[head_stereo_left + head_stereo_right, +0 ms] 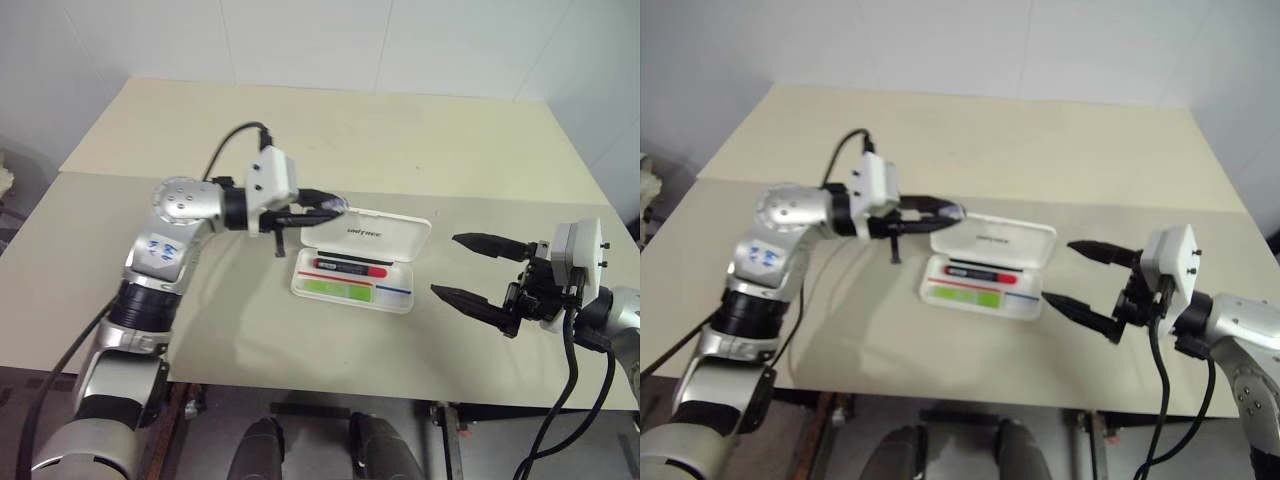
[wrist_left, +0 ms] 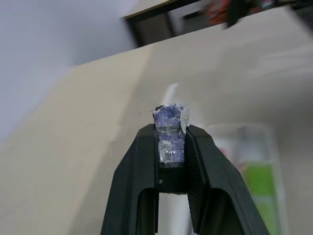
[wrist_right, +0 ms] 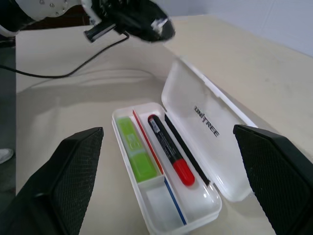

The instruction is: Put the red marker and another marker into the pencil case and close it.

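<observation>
Currently the pencil case [image 3: 166, 196] lies open near the middle of the bench [image 1: 400, 130], closer to its front edge than to its back edge, with the lid [image 3: 205, 127] swung back toward the far side and tilted up from the hinge. Dark lettering shows on the inside of the lid. The tray is divided lengthwise by a thin red and blue stripe. On the side of the stripe nearer the front edge, the lime-green highlighter [image 3: 133, 149] lies flat along the tray, filling most of one long compartment; a small square compartment at the end of that row holds nothing visible. On the hinge side of the stripe, the red marker [image 3: 170, 149] lies lengthwise, black barrel with a red cap end, parallel to the highlighter and not touching it. A thin dark strip runs beside the marker along the hinge. Left gripper [image 1: 335, 208] hovers just off the lid's far left corner, fingers drawn narrow; in its wrist view the tips pinch a small bluish, tape-like wad [image 2: 170, 120] between them. What that wad is cannot be told. Right gripper [image 1: 470, 268] is held off the case's right end, apart from it, fingers spread wide and holding nothing.
</observation>
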`<state>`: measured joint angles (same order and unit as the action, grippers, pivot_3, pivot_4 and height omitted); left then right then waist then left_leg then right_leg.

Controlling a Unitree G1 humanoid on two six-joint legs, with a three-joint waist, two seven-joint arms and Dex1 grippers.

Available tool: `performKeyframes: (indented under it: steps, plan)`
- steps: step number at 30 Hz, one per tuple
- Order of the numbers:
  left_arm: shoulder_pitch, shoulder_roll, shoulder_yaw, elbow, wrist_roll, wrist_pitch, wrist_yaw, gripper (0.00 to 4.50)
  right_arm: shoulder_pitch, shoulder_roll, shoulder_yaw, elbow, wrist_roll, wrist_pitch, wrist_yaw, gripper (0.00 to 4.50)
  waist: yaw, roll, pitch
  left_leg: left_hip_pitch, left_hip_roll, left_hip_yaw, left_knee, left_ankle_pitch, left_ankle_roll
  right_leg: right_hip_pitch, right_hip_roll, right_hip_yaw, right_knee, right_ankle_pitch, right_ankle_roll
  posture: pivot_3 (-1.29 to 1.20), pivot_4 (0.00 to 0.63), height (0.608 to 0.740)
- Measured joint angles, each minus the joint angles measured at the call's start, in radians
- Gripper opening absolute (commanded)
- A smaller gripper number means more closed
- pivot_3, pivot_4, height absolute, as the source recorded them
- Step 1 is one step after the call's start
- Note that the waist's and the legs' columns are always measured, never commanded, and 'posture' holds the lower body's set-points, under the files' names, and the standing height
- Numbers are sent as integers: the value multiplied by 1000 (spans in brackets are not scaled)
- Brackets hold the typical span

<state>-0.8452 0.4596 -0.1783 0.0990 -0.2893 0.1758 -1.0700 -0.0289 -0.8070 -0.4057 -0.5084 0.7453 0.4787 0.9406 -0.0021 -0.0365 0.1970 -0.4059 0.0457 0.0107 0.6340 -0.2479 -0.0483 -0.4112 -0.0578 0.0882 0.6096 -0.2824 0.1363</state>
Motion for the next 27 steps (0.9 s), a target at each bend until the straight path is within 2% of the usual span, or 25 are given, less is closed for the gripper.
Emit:
performKeyframes:
  steps: [4, 12, 27]
  plan:
    - [-7, -83, -33, 32, -12, 36, -30, 356, 44, 0, -29, -21, -1, -6, -18, 4500, -2, 0, 0, 1, 0, 0, 1, 0, 0, 0, 0, 0, 1, 0, 0, 0, 150, 740]
    - [-8, -135, -121, 155, 40, 49, -92, 356, 128, 4, -79, -86, 4, -18, -53, 4500, -3, 0, 0, 1, 0, 0, 3, 0, 1, 1, 1, 1, 1, 0, 0, 0, 150, 740]
    - [-84, -305, -176, 452, 204, -97, -35, 356, 156, 26, -78, -120, 1, -22, -106, 4500, 0, 0, 0, 0, 0, -1, 3, 0, 1, 1, 1, 2, 1, 0, 0, 0, 150, 740]
